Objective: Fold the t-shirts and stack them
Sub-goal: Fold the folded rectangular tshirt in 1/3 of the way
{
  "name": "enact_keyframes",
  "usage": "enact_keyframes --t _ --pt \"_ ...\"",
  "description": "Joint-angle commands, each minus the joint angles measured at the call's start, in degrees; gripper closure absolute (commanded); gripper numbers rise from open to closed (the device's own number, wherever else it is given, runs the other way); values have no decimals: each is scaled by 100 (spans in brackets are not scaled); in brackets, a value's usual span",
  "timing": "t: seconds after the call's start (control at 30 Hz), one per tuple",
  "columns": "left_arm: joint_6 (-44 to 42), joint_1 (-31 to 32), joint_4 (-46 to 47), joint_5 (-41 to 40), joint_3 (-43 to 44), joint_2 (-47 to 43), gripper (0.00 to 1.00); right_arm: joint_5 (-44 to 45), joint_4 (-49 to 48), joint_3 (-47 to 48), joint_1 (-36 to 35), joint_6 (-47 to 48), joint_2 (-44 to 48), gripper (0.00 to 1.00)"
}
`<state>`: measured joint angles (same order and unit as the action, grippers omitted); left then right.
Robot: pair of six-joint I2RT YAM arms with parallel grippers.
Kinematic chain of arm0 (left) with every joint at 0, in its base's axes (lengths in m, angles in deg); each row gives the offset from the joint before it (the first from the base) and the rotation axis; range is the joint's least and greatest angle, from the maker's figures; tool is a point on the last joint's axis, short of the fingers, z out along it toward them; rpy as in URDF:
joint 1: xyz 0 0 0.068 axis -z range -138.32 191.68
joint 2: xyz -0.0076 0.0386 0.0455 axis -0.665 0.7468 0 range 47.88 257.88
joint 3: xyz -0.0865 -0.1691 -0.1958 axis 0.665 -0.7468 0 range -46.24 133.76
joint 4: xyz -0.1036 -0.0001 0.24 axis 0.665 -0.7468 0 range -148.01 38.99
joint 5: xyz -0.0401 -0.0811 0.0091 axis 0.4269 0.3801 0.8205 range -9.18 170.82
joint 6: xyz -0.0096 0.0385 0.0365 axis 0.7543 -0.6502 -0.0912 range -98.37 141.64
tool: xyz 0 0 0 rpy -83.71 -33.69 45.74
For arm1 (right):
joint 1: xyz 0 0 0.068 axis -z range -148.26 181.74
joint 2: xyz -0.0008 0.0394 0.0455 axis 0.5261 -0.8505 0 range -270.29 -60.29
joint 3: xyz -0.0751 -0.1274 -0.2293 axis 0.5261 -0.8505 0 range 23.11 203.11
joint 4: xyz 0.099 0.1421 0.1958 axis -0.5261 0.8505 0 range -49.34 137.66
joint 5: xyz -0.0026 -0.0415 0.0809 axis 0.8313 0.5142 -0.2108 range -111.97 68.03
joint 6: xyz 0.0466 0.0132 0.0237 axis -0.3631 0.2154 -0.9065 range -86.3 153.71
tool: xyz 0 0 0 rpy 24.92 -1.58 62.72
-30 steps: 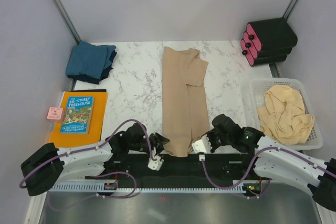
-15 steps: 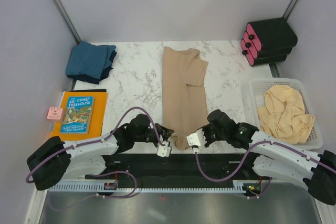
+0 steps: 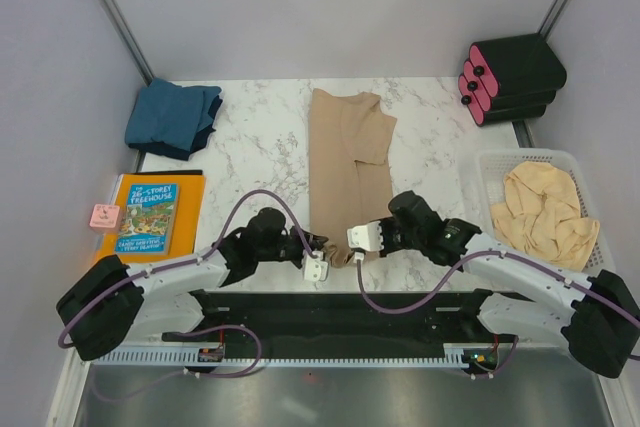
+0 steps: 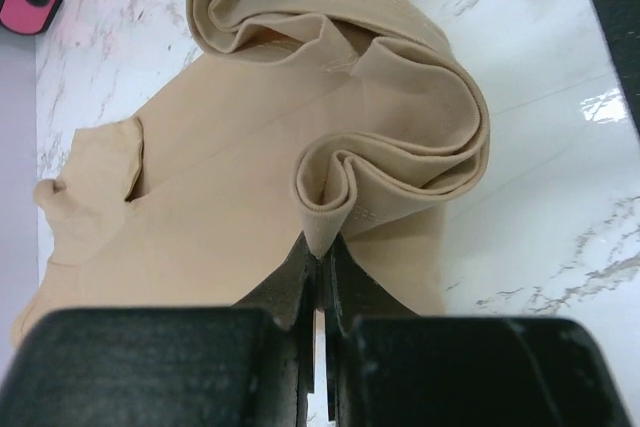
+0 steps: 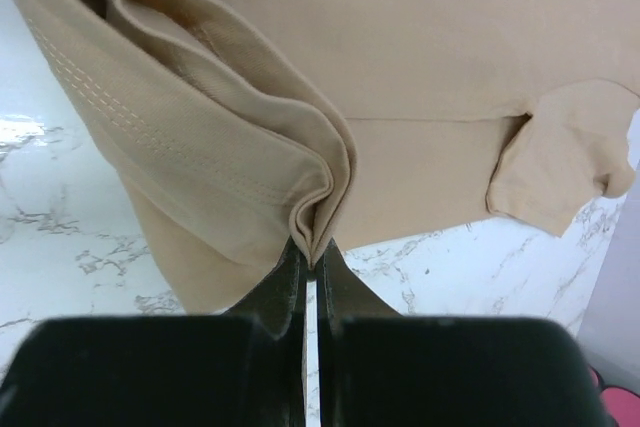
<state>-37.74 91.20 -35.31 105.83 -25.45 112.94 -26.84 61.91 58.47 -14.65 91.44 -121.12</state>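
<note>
- At the far left edge, a small pink block (image 3: 104,216) and an orange-and-blue picture book (image 3: 148,217) lie out of the folding lane and have no part in the job.
- The teal-blue t-shirt (image 3: 173,119) sits folded at the far left corner, well apart from the arms. It looks like the start of the stack.
- The left pincer (image 4: 318,247) is clamped tight on the near hem of the tan t-shirt (image 3: 350,147), with the cloth bunched in soft waves above its tips. Gripping the left corner lets the hem travel as one edge.
- The tan t-shirt lies as a long narrow strip down the middle of the worktop (image 3: 260,157). Its sleeves are tucked in and its near end is raised off the surface.
- The right pincer (image 5: 312,259) is shut on the hem's other corner, pinching several layers together. With both corners held, I judge the step to be the lengthwise fold, carrying the hem towards the collar.
- A black-and-pink case (image 3: 510,77) stands at the far right corner.
- A white basket (image 3: 478,197) on the right holds a crumpled pale beige t-shirt (image 3: 540,217), not yet folded.
- The worktop is glossy white marble with grey veins, so cloth should slide on it easily. Plain pale walls (image 3: 330,7) close in the space on three sides.
</note>
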Motion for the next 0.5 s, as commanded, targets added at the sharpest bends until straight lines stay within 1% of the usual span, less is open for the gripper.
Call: enact_keyframes --t 0.0,0.23,0.47 --pt "391 -223 416 -49 363 244 98 214 -262 279 174 -8 -112 100" --pt "488 -688 539 -41 750 718 98 266 -472 306 411 71 -340 100" --pt "497 -882 600 12 1102 1122 97 346 -947 419 771 220 -718 100"
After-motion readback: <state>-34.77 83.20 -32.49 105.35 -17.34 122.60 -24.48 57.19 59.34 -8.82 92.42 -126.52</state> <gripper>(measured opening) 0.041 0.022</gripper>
